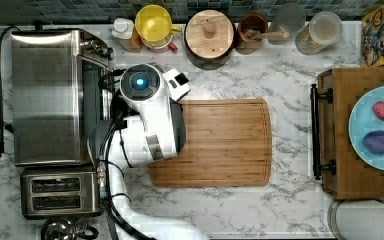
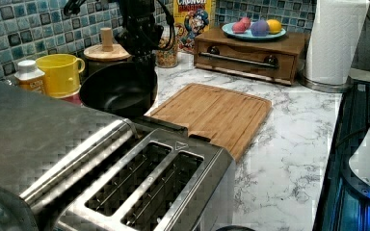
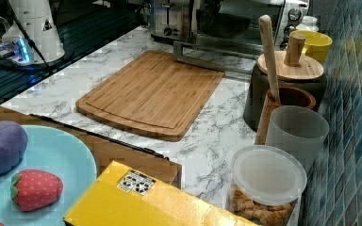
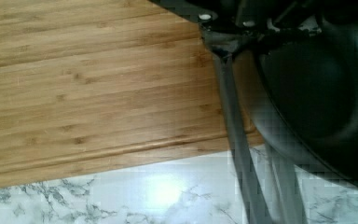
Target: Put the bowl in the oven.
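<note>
the gripper [image 2: 142,55] pinches the rim of the bowl [image 2: 118,89], a stiff, smooth, likely light dish, lifted just beside the oven [image 1: 47,95].

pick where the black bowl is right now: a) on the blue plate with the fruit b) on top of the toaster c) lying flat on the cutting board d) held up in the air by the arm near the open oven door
d: in the left view the bowl hangs tilted under the arm, off the cutting board, beside the oven.
</note>
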`<action>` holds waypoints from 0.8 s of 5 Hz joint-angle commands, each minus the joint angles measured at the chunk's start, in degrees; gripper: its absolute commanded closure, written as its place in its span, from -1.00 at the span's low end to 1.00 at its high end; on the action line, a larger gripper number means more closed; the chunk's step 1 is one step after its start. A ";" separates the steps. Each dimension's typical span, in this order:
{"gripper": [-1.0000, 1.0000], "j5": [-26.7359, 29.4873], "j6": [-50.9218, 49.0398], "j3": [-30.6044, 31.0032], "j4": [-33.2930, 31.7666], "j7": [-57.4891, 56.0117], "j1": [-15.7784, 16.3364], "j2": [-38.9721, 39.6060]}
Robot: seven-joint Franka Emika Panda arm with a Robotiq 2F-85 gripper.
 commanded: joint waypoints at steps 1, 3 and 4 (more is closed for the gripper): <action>1.00 -4.11 -1.79 4.22 9.48 8.28 5.78 6.43; 1.00 3.47 3.27 4.17 10.77 8.82 5.93 7.30; 1.00 10.29 7.96 5.30 8.50 5.17 4.48 6.91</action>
